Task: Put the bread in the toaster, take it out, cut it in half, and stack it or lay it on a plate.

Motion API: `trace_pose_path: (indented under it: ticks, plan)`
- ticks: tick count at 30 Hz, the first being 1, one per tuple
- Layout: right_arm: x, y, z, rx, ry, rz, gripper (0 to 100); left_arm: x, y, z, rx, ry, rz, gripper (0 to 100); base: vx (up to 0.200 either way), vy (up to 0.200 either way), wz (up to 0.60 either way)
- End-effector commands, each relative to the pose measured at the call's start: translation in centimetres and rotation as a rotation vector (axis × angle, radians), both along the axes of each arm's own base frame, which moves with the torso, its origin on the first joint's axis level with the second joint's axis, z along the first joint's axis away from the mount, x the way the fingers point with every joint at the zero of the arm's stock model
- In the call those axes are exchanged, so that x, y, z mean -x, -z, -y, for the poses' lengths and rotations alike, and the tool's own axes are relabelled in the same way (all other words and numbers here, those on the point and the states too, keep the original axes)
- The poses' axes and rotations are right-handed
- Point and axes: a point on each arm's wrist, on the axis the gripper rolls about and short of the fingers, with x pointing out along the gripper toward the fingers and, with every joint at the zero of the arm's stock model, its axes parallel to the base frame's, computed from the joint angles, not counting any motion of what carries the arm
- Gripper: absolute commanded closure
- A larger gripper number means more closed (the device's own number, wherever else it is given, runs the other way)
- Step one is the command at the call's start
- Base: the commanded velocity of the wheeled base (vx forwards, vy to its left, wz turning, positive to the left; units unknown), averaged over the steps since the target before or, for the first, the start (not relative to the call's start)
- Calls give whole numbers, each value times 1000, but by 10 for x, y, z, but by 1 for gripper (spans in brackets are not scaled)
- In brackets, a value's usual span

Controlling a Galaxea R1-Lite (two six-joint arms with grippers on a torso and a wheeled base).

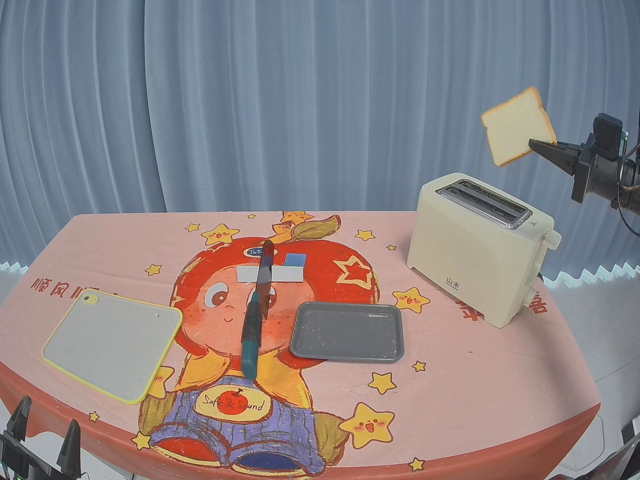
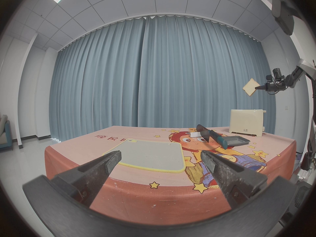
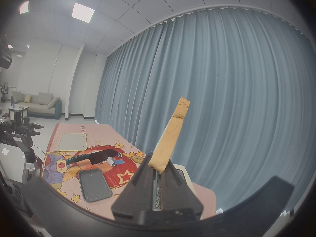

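Black right gripper (image 3: 158,170) pinches the bread (image 1: 518,125) by one edge above the toaster (image 1: 480,248); left gripper (image 2: 160,156) gapes empty.

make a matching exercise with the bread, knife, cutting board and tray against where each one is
1 bread
2 knife
3 cutting board
4 tray

A between knife and toaster
B gripped by the right claw, in the air
C blade across a white block
D flat by the left edge of the table

Pairs: 1-B, 2-C, 3-D, 4-A
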Motion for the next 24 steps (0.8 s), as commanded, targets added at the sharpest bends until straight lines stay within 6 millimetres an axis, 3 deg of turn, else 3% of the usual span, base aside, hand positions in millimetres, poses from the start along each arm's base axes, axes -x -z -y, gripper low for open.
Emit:
trace_pose_path:
  ticks: [1,11,19,24]
  plan:
    - [-11,6,3,1,8,-27,100,-1,5,0,0,0,-19,0,0,0,0]
    - [-30,23,17,3,10,-80,100,-1,5,0,0,0,-19,0,0,0,0]
    - [-29,33,28,38,6,-84,100,-1,5,0,0,0,-19,0,0,0,0]
    - [-25,50,28,80,-4,-108,100,-1,5,0,0,0,-21,0,0,0,0]
